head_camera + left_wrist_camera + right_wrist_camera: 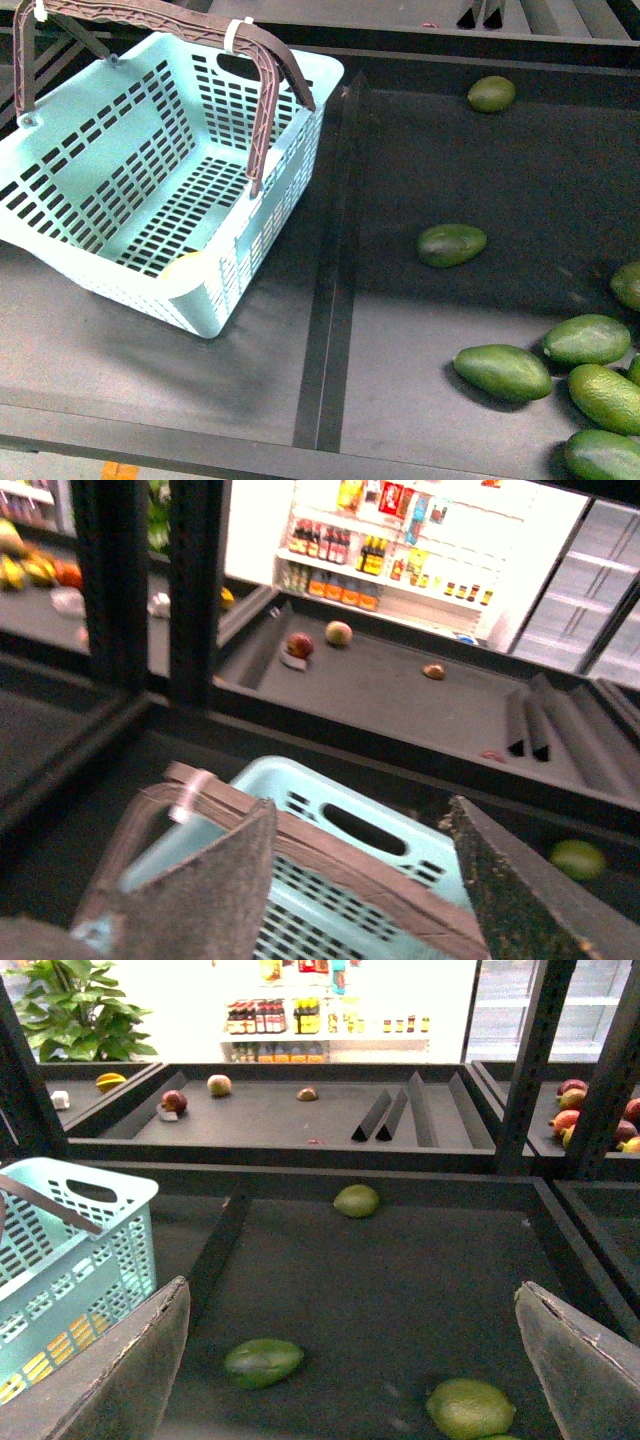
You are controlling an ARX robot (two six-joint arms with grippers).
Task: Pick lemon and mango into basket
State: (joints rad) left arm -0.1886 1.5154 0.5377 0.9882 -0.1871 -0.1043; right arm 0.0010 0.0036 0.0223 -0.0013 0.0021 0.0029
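Observation:
The turquoise basket [120, 180] stands tilted on the left shelf, its brown handles [265, 90] raised and tied with a white zip tie. A pale yellow shape, likely a lemon [187, 266], shows through the basket's near corner wall; yellow also glints through the basket [60, 1260] slots in the right wrist view. My left gripper [365, 880] hangs open just short of the basket [330, 880] and its handles. My right gripper [355, 1380] is open over the right bin with nothing between its fingers. Green oval fruits [451, 244] lie there; whether they are the mango I cannot tell.
More green fruits [503, 371] cluster at the bin's right front, and one [491, 94] lies at the back. A raised divider [330, 300] separates the two shelf sections. Farther shelves hold reddish fruits [174, 1101] and dark wedge dividers [385, 1115]. Neither arm shows in the front view.

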